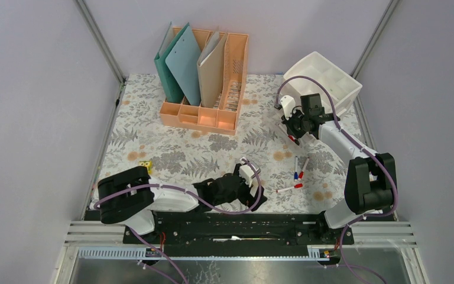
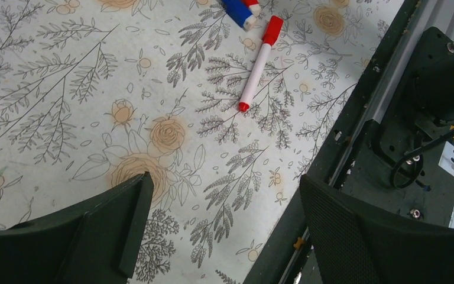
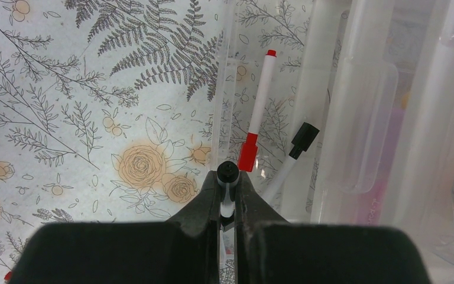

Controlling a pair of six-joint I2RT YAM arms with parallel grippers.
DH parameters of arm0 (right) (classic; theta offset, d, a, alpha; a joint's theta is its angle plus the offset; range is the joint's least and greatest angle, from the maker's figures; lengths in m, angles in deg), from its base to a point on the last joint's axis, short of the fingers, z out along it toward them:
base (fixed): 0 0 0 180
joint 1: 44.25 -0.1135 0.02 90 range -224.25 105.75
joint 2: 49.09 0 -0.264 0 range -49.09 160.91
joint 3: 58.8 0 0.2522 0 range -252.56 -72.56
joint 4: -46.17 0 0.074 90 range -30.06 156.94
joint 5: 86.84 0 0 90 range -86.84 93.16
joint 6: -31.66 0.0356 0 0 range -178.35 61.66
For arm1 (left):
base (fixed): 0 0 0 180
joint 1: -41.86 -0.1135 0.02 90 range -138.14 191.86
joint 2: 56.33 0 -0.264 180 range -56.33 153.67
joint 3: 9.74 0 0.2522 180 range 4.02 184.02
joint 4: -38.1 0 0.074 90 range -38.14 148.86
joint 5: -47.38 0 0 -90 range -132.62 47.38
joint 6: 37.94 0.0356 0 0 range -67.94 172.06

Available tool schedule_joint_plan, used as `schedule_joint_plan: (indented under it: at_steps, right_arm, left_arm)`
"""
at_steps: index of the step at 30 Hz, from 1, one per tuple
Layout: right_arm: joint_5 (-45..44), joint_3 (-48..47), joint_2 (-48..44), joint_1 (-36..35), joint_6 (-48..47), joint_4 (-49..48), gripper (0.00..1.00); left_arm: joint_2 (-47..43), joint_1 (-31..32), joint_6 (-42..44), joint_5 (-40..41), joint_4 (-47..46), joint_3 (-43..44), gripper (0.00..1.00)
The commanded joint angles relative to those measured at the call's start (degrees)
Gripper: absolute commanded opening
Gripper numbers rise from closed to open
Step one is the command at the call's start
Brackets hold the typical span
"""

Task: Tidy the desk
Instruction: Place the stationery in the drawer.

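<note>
The desk [image 1: 171, 148] is covered in a cloth printed with ferns and flowers. My right gripper [image 1: 294, 131] hangs at the back right, just in front of the white drawer unit [image 1: 325, 80]. In the right wrist view it [image 3: 229, 178] is shut on a white marker with a black end [image 3: 227, 173], above the edge of a clear plastic tray [image 3: 354, 118]. Inside that tray lie a red-capped marker [image 3: 259, 106] and a black-capped marker [image 3: 298, 145]. My left gripper [image 1: 254, 186] is open near the front edge, its fingers [image 2: 124, 219] wide apart over bare cloth.
Loose markers lie on the cloth at the front right: a red-capped one [image 2: 259, 65] [image 1: 289, 188] and a blue and red pair [image 1: 299, 168]. A peach file rack [image 1: 204, 115] with folders stands at the back. A small yellow item [image 1: 146, 165] sits at the left. A black rail [image 2: 354, 136] borders the near edge.
</note>
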Motion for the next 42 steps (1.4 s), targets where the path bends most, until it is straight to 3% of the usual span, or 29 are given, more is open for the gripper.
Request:
schedule_joint_plan:
  at_steps: [1, 28, 29, 30, 32, 37, 42]
  right_arm:
    - [-0.5, 0.7, -2.2, 0.4, -0.7, -0.7, 0.00]
    - [-0.5, 0.8, -4.1, 4.5, -0.7, -0.7, 0.00]
    - [-0.5, 1.5, -4.4, 4.5, 13.0, -0.7, 0.50]
    - [-6.3, 2.5, -4.7, 4.5, 13.0, -11.8, 0.50]
    - [-12.8, 4.8, -5.5, 4.5, 29.4, -26.6, 0.98]
    - [-13.7, 11.9, -7.9, 4.5, 33.2, -38.6, 1.00]
    - [-9.4, 10.4, -7.4, 4.5, 31.1, -35.4, 1.00]
  left_arm:
    - [-3.2, 0.1, -1.5, -0.1, -5.9, -2.3, 0.99]
    - [-5.1, 0.1, -3.7, 0.2, -8.0, -5.0, 0.99]
    - [-5.1, 0.1, -3.6, 0.2, -8.0, -5.1, 0.99]
    - [-5.3, 0.1, -3.7, 0.2, -8.1, -5.2, 0.99]
    - [-5.4, 0.1, -3.8, 0.2, -8.2, -5.4, 0.99]
    - [-5.6, 0.1, -3.9, 0.2, -8.3, -5.6, 0.99]
    - [-5.4, 0.1, -3.9, 0.0, -8.7, -5.5, 0.99]
